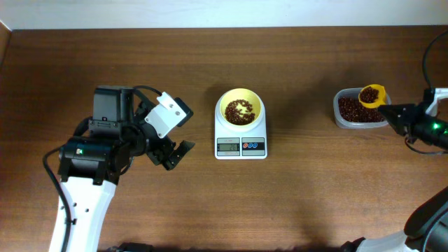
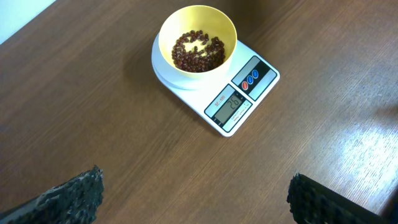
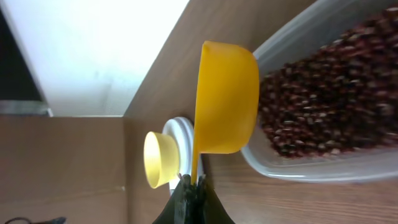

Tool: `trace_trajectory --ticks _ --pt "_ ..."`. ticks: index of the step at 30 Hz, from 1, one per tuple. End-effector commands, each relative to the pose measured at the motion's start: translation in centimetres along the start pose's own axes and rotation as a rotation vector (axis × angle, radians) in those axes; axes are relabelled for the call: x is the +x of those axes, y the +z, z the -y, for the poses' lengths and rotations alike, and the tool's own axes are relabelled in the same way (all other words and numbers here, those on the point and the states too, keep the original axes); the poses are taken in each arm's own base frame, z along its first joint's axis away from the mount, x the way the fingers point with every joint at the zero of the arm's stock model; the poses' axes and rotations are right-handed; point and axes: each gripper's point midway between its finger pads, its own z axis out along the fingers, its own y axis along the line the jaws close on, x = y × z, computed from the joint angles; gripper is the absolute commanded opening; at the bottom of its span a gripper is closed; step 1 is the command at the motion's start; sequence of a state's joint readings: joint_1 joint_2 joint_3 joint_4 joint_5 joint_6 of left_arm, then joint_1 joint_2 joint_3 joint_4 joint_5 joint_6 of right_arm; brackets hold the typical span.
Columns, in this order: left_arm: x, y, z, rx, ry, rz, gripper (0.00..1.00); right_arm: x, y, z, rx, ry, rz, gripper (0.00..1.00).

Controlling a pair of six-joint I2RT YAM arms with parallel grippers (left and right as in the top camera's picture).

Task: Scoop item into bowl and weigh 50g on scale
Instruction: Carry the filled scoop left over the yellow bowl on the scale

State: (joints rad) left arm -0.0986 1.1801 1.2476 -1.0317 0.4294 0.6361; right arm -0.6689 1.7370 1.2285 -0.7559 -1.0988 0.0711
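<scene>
The pale yellow bowl (image 1: 241, 108) sits on the white scale (image 1: 241, 145) at the table's middle, with a thin layer of red-brown beans (image 1: 240, 112) inside. It also shows in the left wrist view (image 2: 197, 40) on the scale (image 2: 242, 93). My right gripper (image 1: 395, 112) is shut on the handle of a yellow scoop (image 1: 372, 94), which holds beans above the clear tub (image 1: 358, 110). In the right wrist view the scoop (image 3: 227, 96) hangs beside the tub's beans (image 3: 323, 87). My left gripper (image 1: 175, 154) is open and empty, left of the scale.
The clear tub (image 3: 298, 168) of beans stands at the right side. The table's far edge meets a white wall (image 1: 224, 12). The scale's display (image 2: 231, 102) shows digits. A black cable (image 1: 428, 49) hangs at the far right.
</scene>
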Motion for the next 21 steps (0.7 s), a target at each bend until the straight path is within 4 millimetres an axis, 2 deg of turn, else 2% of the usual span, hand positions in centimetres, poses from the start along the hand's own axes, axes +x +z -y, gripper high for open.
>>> trace_trajectory --ticks 1,7,9,13,17,21 --pt "-0.5 -0.4 -0.3 -0.013 0.021 0.013 0.99 0.5 0.7 -3.6 -0.094 -0.074 -0.029 0.04" --pt "-0.5 -0.4 -0.3 -0.013 0.021 0.013 0.99 2.9 3.8 -5.8 -0.124 -0.111 -0.133 0.04" --pt "-0.5 -0.4 -0.3 -0.012 0.021 0.013 0.99 4.7 5.7 -7.2 -0.145 -0.144 -0.202 0.04" --pt "-0.5 -0.4 -0.3 -0.013 0.021 0.013 0.99 7.2 7.8 -9.2 -0.185 -0.18 -0.289 0.04" --pt "-0.5 -0.4 -0.3 -0.012 0.021 0.013 0.99 9.6 9.3 -11.2 -0.235 -0.209 -0.369 0.04" --pt "-0.5 -0.4 -0.3 -0.013 0.021 0.013 0.99 11.4 10.4 -12.3 -0.253 -0.235 -0.423 0.04"
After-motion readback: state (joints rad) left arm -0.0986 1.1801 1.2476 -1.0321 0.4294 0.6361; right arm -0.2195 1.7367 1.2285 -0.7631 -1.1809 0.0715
